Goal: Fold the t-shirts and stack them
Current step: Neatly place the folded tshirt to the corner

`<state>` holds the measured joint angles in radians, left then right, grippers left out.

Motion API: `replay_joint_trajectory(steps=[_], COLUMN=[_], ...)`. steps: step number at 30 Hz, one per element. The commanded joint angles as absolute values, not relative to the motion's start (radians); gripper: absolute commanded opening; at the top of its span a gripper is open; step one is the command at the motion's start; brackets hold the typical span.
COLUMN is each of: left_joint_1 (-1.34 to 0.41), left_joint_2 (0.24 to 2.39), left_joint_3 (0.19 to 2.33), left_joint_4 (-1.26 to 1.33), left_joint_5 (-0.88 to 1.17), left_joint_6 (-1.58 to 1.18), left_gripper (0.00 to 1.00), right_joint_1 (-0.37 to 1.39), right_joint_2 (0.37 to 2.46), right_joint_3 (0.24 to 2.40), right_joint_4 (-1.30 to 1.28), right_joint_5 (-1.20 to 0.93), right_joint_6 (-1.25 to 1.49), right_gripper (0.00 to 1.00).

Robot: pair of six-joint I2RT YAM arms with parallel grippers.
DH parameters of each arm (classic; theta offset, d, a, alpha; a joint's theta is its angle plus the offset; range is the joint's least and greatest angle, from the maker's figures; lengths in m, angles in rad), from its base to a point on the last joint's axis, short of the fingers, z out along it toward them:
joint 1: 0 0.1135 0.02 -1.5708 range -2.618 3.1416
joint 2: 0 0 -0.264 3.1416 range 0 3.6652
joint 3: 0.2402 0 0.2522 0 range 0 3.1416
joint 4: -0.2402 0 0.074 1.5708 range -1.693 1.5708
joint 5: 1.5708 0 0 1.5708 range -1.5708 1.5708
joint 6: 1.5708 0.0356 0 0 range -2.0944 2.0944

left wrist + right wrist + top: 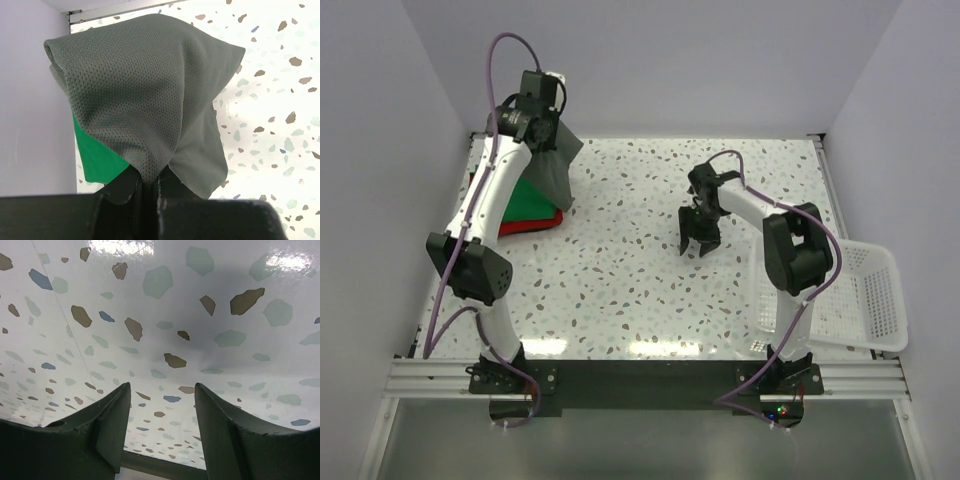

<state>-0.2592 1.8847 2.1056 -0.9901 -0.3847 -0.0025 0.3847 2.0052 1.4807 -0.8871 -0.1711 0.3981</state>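
Observation:
My left gripper (548, 128) is shut on the charcoal-grey t-shirt (557, 165), which hangs from it folded at the far left of the table. In the left wrist view the grey shirt (145, 100) drapes from my gripper (149, 182). Below it lies the folded green t-shirt (532, 200) on the folded red t-shirt (528, 226); the green one also shows in the left wrist view (95, 157). My right gripper (699, 241) is open and empty over bare table at the middle; in the right wrist view the gripper (161, 390) holds nothing.
A white mesh basket (875, 300) stands at the table's right edge beside the right arm. The speckled table (630, 280) is walled at the back and both sides.

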Motion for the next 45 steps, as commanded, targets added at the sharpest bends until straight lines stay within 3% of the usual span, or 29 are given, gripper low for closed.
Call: replay_joint_trajectory(steps=[1, 26, 28, 32, 33, 35, 39, 45], left_joint_1=[-0.241, -0.028, -0.005, 0.046, 0.054, 0.077, 0.081, 0.008], left_joint_2=[1.827, 1.891, 1.893, 1.904, 1.913, 1.921, 1.884, 1.696], left_joint_3=[2.131, 1.947, 1.939, 1.942, 1.957, 1.980, 1.983, 1.775], left_joint_4=[-0.971, -0.908, -0.910, -0.936, -0.948, -0.976, -0.954, -0.755], left_joint_5=[-0.362, -0.365, -0.373, -0.405, -0.422, -0.451, -0.430, -0.322], left_joint_6=[0.025, 0.077, 0.065, 0.025, 0.011, -0.040, -0.109, -0.218], left_gripper=[0.00, 0.00, 0.18, 0.43, 0.63, 0.82, 0.99, 1.00], right_joint_1=[0.379, 0.379, 0.380, 0.379, 0.380, 0.379, 0.380, 0.379], right_joint_2=[1.951, 1.870, 1.859, 1.842, 1.838, 1.821, 1.776, 1.692], right_joint_3=[1.476, 1.419, 1.414, 1.416, 1.417, 1.417, 1.401, 1.350], right_joint_4=[-0.902, -0.911, -0.911, -0.916, -0.917, -0.916, -0.902, -0.832], right_joint_5=[-0.176, -0.143, -0.141, -0.137, -0.135, -0.133, -0.126, -0.112], right_joint_6=[0.385, 0.379, 0.377, 0.371, 0.371, 0.373, 0.382, 0.391], right_gripper=[0.58, 0.58, 0.58, 0.63, 0.64, 0.65, 0.66, 0.66])
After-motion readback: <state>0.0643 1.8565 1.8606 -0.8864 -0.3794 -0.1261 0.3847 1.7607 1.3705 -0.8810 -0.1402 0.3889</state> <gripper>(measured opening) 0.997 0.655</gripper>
